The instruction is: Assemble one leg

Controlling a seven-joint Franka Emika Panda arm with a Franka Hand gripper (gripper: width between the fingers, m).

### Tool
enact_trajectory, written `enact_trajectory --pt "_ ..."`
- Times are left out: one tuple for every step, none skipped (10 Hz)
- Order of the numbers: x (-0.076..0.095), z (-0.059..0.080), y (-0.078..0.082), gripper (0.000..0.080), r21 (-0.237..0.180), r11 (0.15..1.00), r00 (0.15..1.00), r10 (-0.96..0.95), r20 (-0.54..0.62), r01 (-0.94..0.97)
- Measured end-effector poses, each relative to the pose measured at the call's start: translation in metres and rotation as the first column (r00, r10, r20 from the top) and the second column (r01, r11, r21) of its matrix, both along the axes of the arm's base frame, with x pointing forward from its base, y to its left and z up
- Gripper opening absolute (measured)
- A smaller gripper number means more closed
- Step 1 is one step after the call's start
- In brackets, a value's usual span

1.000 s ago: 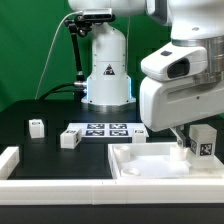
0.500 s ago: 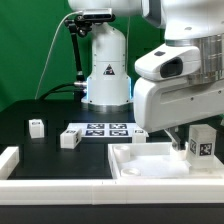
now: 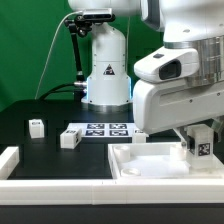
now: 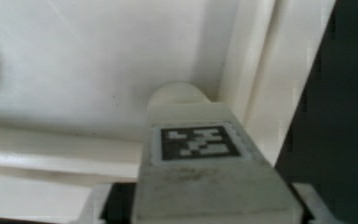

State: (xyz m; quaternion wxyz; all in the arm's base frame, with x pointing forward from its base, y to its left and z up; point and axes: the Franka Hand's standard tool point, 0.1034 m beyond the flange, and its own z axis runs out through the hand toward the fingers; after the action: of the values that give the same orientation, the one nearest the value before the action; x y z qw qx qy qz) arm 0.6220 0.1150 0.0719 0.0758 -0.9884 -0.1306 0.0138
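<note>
My gripper (image 3: 197, 150) is shut on a white leg (image 3: 201, 141) with a black-and-white tag. It holds the leg over the near right corner of the large white tray-like panel (image 3: 150, 166). In the wrist view the held leg (image 4: 197, 150) fills the middle between my fingers (image 4: 105, 200), its tip pointing at the panel's inner corner (image 4: 105, 90). Two more legs lie on the black table at the exterior view's left, one (image 3: 36, 127) farther out and one (image 3: 69, 138) beside the marker board (image 3: 104, 130).
A white raised rail (image 3: 8, 160) stands at the front of the exterior view's left. The robot's white base (image 3: 106, 70) rises behind the marker board. The panel's raised rim (image 4: 274, 70) borders the black table in the wrist view.
The gripper with the leg has shifted slightly toward the exterior view's left and a little lower over the panel's corner.
</note>
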Motion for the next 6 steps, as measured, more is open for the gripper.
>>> enact_trajectory --pt "0.0000 0.0000 0.0001 0.0289 0.000 1.000 1.000 -0.005 -0.001 0.005" --pt "0.0000 0.0000 0.0000 0.0290 -0.002 0.999 0.999 -0.037 -0.006 0.037" --pt "0.0000 0.0000 0.0001 0.0290 -0.002 0.998 0.998 -0.060 -0.009 0.060" --pt "0.0001 0.0001 0.0006 0.0290 -0.006 0.990 0.990 -0.141 -0.018 0.140" --pt "-0.0006 -0.0003 0.0006 0.0290 -0.018 0.946 0.945 -0.325 -0.026 0.324" --pt "-0.0014 -0.0005 0.0003 0.0290 -0.023 0.895 0.894 -0.447 -0.032 0.446"
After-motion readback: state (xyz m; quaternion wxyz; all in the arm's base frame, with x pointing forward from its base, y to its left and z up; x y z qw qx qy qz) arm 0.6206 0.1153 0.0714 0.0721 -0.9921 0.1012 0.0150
